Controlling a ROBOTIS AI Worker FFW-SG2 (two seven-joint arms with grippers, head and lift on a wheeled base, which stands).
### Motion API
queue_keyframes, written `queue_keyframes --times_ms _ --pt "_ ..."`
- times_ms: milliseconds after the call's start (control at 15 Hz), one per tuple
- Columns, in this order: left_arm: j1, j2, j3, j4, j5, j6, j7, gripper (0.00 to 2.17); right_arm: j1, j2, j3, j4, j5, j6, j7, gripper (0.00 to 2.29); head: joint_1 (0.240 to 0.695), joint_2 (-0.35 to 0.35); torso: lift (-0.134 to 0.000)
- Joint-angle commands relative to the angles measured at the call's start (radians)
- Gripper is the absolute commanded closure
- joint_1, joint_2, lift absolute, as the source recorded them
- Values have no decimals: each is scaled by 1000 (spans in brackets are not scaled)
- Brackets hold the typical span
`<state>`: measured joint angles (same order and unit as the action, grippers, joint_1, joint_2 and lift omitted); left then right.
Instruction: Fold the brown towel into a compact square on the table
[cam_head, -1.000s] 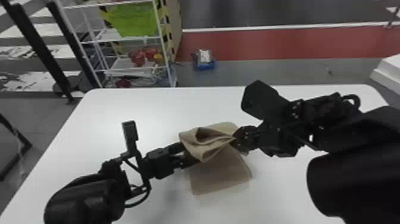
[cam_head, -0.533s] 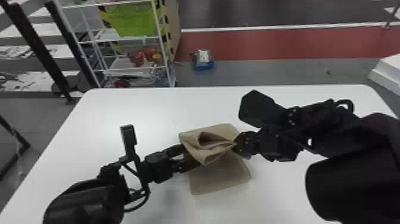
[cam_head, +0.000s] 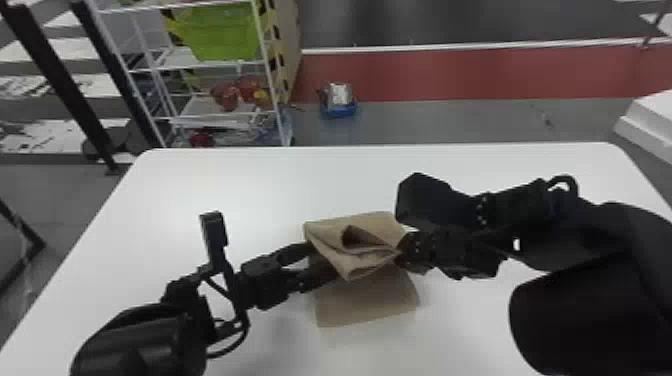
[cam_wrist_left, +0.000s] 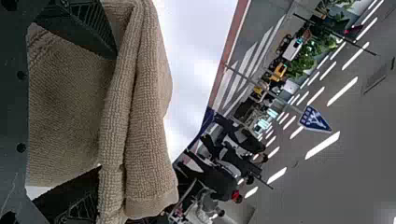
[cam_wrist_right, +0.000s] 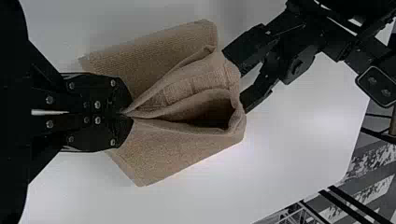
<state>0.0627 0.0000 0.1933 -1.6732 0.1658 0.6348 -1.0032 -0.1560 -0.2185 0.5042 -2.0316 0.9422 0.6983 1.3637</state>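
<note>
Two black grippers worked on the towel (cam_head: 367, 305), which lay around the middle of the table (cam_head: 225, 190), well in from the far edge and from both side edges. From where I stood, I could see its lower part flat on the white top, reaching out toward the near edge, with a loose, bunched fold raised over it.

The left gripper (cam_head: 321, 260) came in from the table's left side. Its two fingers were spread, with towel between them and their tips tucked in at the fold. Seen from its own wrist, the left gripper (cam_wrist_left: 107, 112) had one thick, doubled roll of cloth running across in front of both tips.

The right gripper (cam_head: 400, 252) came from the table's right side, low over the cloth. Its fingers were pressed together on a gathered point of the towel. At the right gripper (cam_wrist_right: 125, 113), in its own wrist view, creases ran from the pinch toward the other gripper, and a dark hollow gaped between the layers.

Past the far edge, toward the far left corner, stood a wire rack (cam_head: 275, 100) with a green bin (cam_head: 220, 37); a blue box (cam_head: 340, 109) sat on the floor just beside it.
</note>
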Motion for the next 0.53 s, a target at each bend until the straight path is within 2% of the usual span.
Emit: queue_keyframes --times_ms 0,467 --pt "0 -3 0 1 -2 -6 0 60 6 -4 0 1 15 -15 3 1325 695 103 -134" --pt "0 -3 0 0 -2 -6 -5 63 16 -5 50 -7 52 -3 3 1322 695 107 -134"
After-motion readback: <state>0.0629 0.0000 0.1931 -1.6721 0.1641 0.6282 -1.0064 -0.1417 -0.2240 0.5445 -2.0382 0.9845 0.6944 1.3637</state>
